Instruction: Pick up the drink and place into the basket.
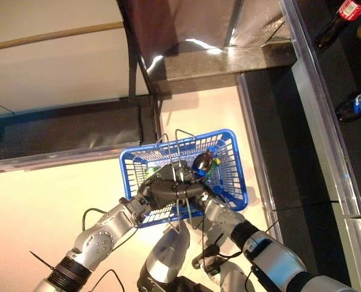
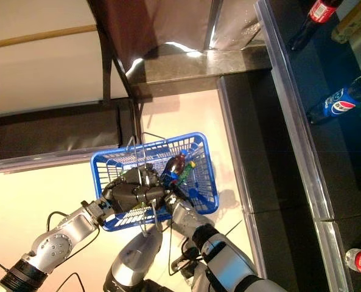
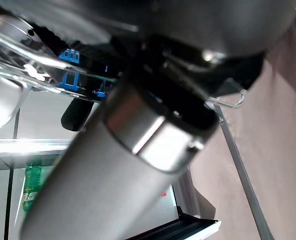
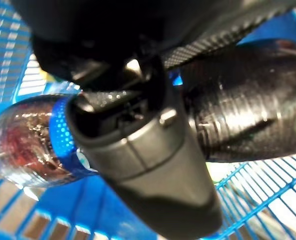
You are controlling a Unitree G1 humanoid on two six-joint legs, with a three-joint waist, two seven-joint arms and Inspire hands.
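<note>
The right hand (image 4: 138, 150) is wrapped round the dark bottle (image 4: 237, 115), holding it low inside the blue basket (image 2: 207, 176), probably about to let go. The left hand (image 2: 128, 193) sits on the wire handles (image 2: 145, 159), apparently steadying them; can't tell if its fingers grip. More bottles (image 2: 341, 100) lie on the dark counter (image 2: 326, 158), well clear.
</note>
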